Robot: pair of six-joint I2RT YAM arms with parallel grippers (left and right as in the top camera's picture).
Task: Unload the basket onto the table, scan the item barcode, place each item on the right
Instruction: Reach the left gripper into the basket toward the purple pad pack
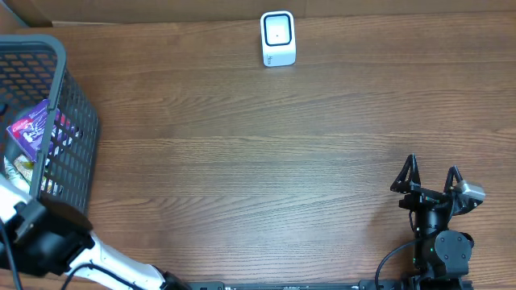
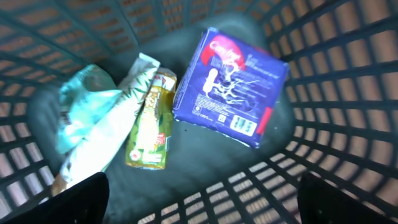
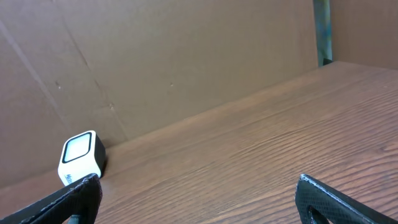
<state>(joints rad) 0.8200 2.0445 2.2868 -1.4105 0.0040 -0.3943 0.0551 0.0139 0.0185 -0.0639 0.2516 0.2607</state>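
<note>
- The left gripper (image 2: 200,198) hangs inside a dark grey plastic mesh basket (image 2: 348,93), its jaws spread wide with nothing between them.
- Below it, on the basket floor, lie four items: a flat blue-and-purple packet (image 2: 230,87) with white print, a yellow-green pouch (image 2: 149,124) just beside it, a white leaf-patterned pack overlapping the pouch, and a pale teal crinkled bag (image 2: 93,118).
- The basket sits at the left edge of the brown wooden table (image 1: 242,161).
- The right gripper (image 1: 431,181) sits low at the table's near right, jaws wide open and empty.
- A small white barcode scanner (image 1: 278,38) with a square window stands upright at the table's far edge, against a brown cardboard wall (image 3: 186,62), well apart from both grippers.
</note>
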